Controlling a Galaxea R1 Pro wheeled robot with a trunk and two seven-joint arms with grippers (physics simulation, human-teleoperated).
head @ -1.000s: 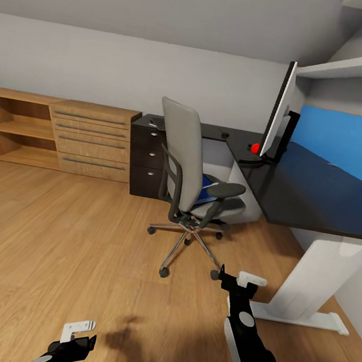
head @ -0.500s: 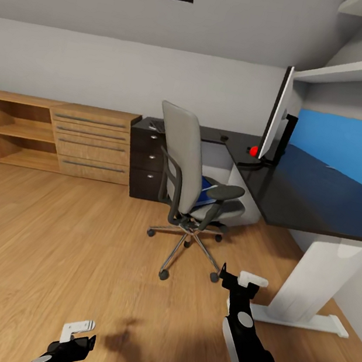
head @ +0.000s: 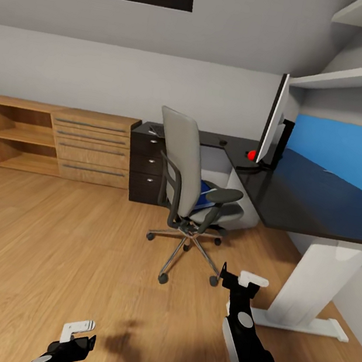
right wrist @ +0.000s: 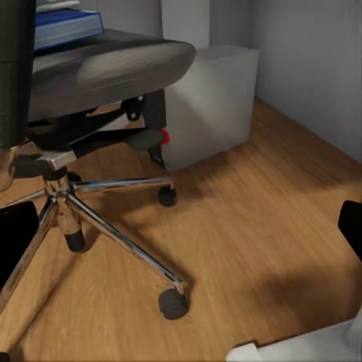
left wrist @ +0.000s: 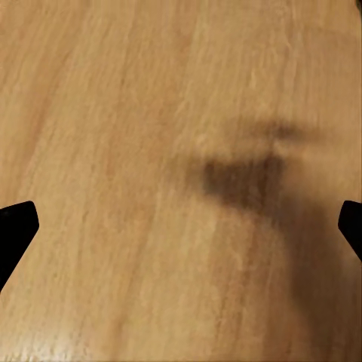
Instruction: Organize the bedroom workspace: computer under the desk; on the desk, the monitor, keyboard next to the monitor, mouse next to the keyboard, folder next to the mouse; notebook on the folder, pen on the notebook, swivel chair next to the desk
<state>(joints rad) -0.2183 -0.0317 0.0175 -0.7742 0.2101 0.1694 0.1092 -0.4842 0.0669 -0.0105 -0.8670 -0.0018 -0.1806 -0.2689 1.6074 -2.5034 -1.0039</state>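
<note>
The grey swivel chair (head: 180, 157) stands on the wood floor in front of the black desk (head: 314, 201), turned away from me. A blue folder (head: 205, 190) lies on its seat, also seen as the folder (right wrist: 66, 26). The monitor (head: 273, 121) stands edge-on on the desk. The light grey computer (right wrist: 210, 102) sits on the floor behind the chair's base. My left gripper (head: 81, 334) hangs open over bare floor. My right gripper (head: 239, 279) is open, near the chair's castors. I cannot make out the keyboard, mouse, notebook or pen.
A black drawer unit (head: 146, 166) closes the desk's far end, beside a light-wood drawer chest (head: 92, 144) and open shelves. A small red object (head: 251, 155) lies by the monitor's base. The desk's white leg (head: 312, 281) stands to the right of my right arm. Wide floor lies to the left.
The whole picture has slid down a little and more of the window shows at the top, so the camera has moved. Both arms keep their places in the picture.
</note>
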